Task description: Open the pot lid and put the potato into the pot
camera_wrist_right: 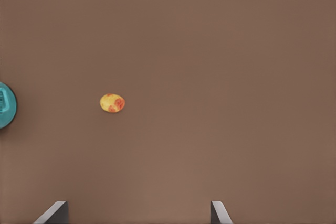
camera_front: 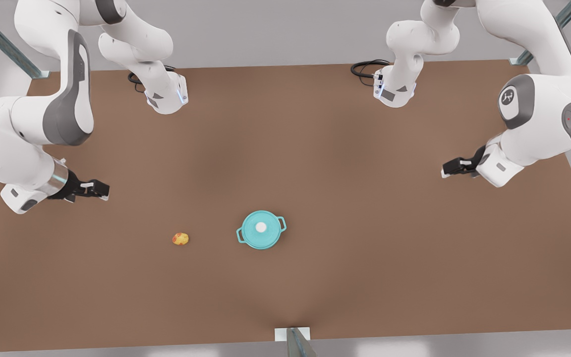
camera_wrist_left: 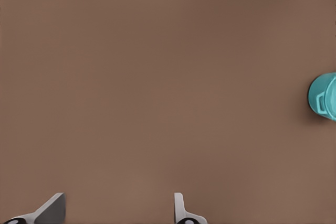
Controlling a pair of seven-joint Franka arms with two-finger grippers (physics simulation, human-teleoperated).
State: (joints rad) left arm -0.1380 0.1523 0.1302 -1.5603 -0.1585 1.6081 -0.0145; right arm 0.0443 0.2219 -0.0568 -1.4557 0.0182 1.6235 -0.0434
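Note:
The teal pot (camera_front: 242,235) stands near the table's middle front, and the teal pot lid (camera_front: 260,227) with its white knob lies shut on it. The yellow, red-patched potato (camera_front: 180,238) lies on the table toward the front view's left of the pot, apart from it. My right gripper (camera_front: 98,190) hovers at the front view's left, open and empty, up and left of the potato (camera_wrist_right: 113,103); its wrist view catches the pot (camera_wrist_right: 6,106) at the edge. My left gripper (camera_front: 448,168) hangs open and empty at the front view's right, far from the pot (camera_wrist_left: 325,97).
The brown table (camera_front: 365,258) spreads wide around the pot and potato. Both arm bases (camera_front: 166,94) (camera_front: 394,89) with black cables stand at the far edge. A metal post (camera_front: 295,342) rises at the middle of the near edge.

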